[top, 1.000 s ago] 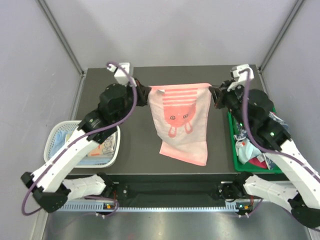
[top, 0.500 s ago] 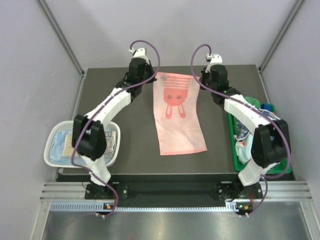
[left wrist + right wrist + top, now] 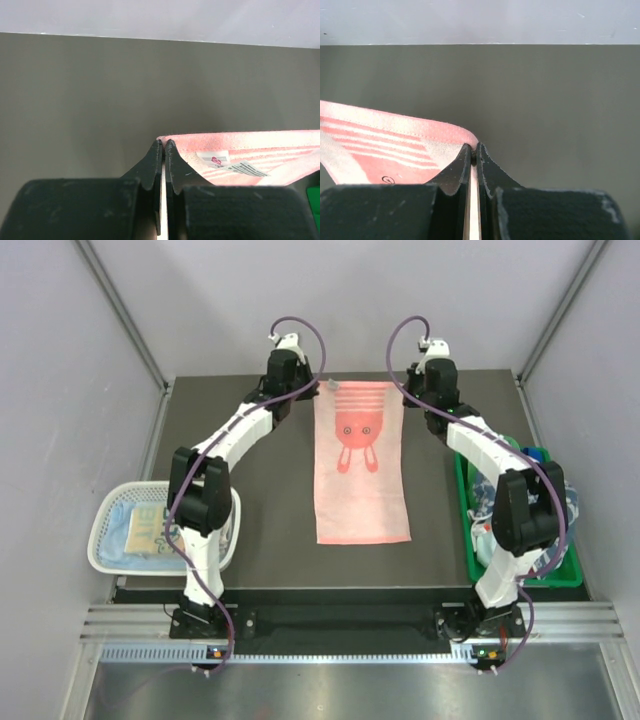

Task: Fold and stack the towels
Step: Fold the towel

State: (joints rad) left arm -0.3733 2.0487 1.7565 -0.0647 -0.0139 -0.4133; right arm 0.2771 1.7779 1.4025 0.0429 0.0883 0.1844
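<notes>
**Top external view: pink towel held taut, both tools pinching its far corners**

Top external view shows me the pink towel (image 3: 361, 465) stretched lengthwise over the middle of the dark tabletop (image 3: 250, 510), its far end held up in the air. Its short edges face far and near. The far end carries white stripes and a small cartoon face with two long ears hanging toward me. The near end is plain pink and lies well back from the near edge of the tabletop.

Both arms reach out to the far side. My left tool (image 3: 322, 386) sits at the towel's far left corner and my right tool (image 3: 397, 390) at its far right corner.

On the left wrist view the two dark fingers are closed together, with the pink corner nipped between their tips. The far edge of the towel runs off to the right from there, and a white printed label (image 3: 220, 160) shows just beside the grip. On the right wrist view the fingers are likewise clamped tight on the other corner, and the striped cloth runs away to the left.

A white basket (image 3: 105, 540) at the near left edge holds stacked towels (image 3: 140, 530), blue and pale. A green bin (image 3: 530, 582) along the right edge holds crumpled towels (image 3: 492, 515). Both stand apart from the pink towel.
</notes>
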